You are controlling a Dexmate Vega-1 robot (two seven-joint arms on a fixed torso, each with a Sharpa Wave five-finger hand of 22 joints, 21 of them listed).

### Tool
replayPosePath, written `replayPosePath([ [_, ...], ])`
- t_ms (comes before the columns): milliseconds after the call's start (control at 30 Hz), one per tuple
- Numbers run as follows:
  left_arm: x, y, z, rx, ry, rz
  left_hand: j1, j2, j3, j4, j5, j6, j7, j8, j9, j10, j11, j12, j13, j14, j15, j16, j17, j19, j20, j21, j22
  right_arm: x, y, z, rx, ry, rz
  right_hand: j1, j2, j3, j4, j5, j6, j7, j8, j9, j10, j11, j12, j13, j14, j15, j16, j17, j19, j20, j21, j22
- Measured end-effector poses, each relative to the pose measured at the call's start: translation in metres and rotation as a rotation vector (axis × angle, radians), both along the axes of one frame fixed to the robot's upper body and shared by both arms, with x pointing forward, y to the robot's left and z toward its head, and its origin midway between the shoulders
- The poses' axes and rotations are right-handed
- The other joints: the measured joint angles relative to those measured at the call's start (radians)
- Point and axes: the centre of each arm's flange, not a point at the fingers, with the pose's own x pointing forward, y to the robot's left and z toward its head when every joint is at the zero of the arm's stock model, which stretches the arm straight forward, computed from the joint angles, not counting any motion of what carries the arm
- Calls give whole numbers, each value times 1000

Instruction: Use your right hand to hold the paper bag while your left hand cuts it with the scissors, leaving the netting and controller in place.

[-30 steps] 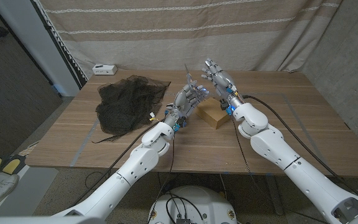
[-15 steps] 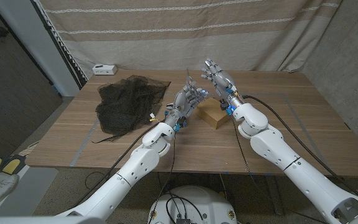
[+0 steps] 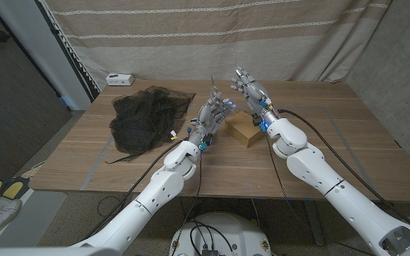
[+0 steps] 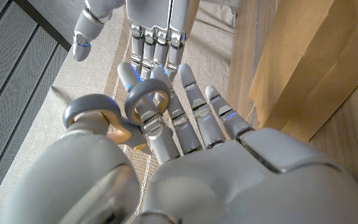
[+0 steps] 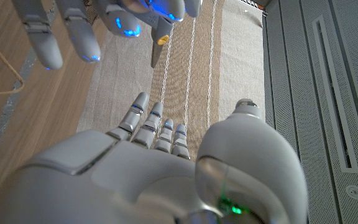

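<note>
Scissors (image 4: 129, 115) sit looped on the left hand (image 3: 216, 110), blades mostly hidden. Right hand (image 3: 250, 89) hovers spread and empty at twelve o'clock of the paper bag (image 3: 239, 129), which lies mid-table. Only the left hand and its scissors have shifted slightly since earlier.

A makeshift robot test area of a laboratory or workshop kind, not a home; a plain rectangular wooden table (image 3: 347, 135) stands before a beige striped fabric curtain (image 3: 212, 35) hung as a backdrop; black cables (image 3: 312, 117) trail across the tabletop; a dark grey ribbed wall panel (image 3: 6, 64) with a pale metal frame (image 3: 62, 50) closes the left side; bare grey floor (image 3: 70, 206) lies below the table edge.
</note>
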Motion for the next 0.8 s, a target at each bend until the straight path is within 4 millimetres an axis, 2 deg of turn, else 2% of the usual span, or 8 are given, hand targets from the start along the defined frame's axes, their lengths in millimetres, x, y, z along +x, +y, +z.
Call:
replayPosePath([
  [333, 2, -1, -3, 11, 3, 15, -4, -4, -11, -11, -8, -29, -2, -42, -5, -23, -23, -32, -23, -28, 8, -6, -8, 0, 0, 0, -1, 1, -2, 1, 9, -1, 2, -4, 4, 0, 0, 0, 0, 0, 0, 0, 0, 0, 0, 0, 0, 0, 0, -4, 0, 0, -4, 0],
  [567, 3, -1, -3, 18, 1, 30, -11, 3, -11, -11, -8, -34, -7, -50, -5, -20, -29, -59, -47, -35, 10, -6, -9, 0, 0, 0, -1, 2, -4, 1, 15, -2, 1, -4, 3, 0, 0, 0, 0, 0, 0, 0, 0, 0, 0, 0, 0, 0, 0, -5, 0, 0, -7, 0],
  [800, 4, -1, -3, 23, 0, 45, -2, 11, 1, -23, -8, -34, -7, -50, -4, -19, -30, -78, -67, -40, 15, 1, -14, 0, 0, 0, -6, 2, -5, 1, 18, -3, 1, -9, -1, 0, 0, 0, 0, 0, 0, 0, 0, 0, 0, 0, 0, 0, 0, -9, 0, 0, -10, 0],
])
